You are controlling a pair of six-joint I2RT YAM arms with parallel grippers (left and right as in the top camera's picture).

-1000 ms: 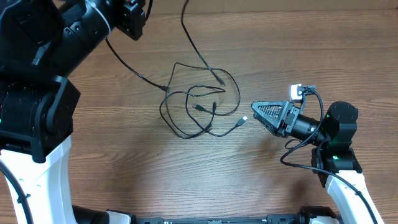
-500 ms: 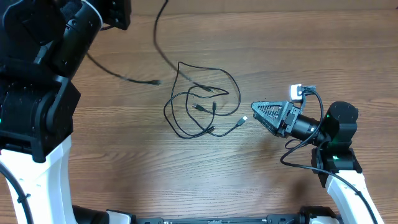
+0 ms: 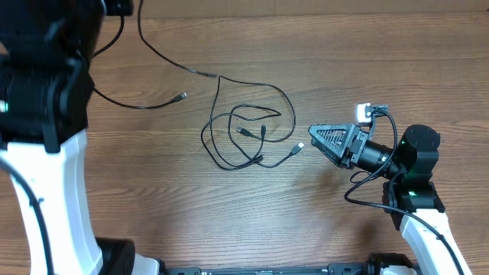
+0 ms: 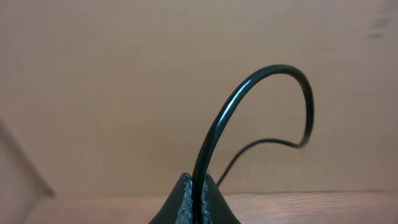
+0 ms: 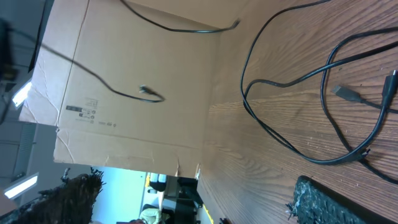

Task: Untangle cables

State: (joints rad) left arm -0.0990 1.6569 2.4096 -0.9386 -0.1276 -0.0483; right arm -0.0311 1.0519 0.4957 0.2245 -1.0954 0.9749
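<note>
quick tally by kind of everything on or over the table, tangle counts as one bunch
held cable: 1
tangled cable bunch: 1
end effectors: 2 (left end effector shut on the held cable, right end effector open)
total: 4

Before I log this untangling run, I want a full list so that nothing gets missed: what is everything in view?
lifted cable: one, black, hanging from the left gripper over the table's upper left, both plug ends dangling in the air.
tangled cables: several (exact count unclear), black with silver plug tips, in loose overlapping loops at the table's centre.
table: one, brown wood, under everything.
cardboard: one tan panel, standing along the table's far edge.
left gripper: one, black, raised at the upper left, shut on the lifted cable.
right gripper: one, black, low over the table just right of the tangled cables, open and holding nothing.
</note>
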